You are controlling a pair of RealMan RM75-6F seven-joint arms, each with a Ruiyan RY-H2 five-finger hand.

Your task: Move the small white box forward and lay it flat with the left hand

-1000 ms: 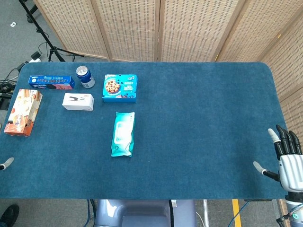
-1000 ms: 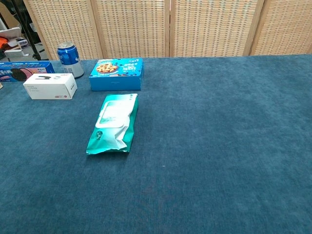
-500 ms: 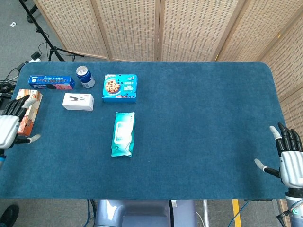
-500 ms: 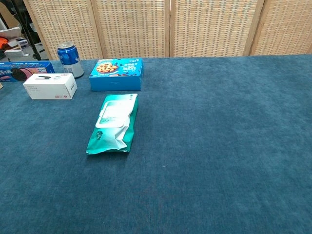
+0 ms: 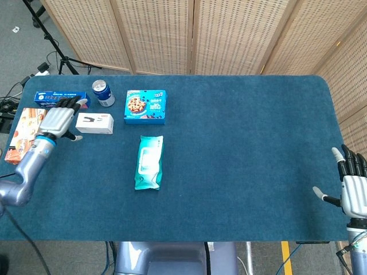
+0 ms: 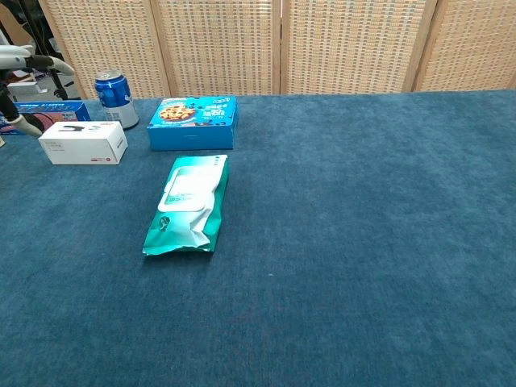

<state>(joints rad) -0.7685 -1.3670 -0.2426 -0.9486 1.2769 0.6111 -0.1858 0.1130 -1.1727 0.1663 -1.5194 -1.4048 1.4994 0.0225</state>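
Blue-carpeted table [image 5: 241,143], wicker screens [image 5: 195,34] behind

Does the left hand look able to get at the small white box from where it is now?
Probably yes. The left hand, open, sits just beside the small white box's left end, with nothing between them.

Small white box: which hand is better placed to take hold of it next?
Left. The left hand hovers open right beside the small white box; the right hand sits at the table's far opposite edge.

Can [image 5: 103,93] (upright) behind white box [image 5: 94,123], beside cookie box [image 5: 145,106].
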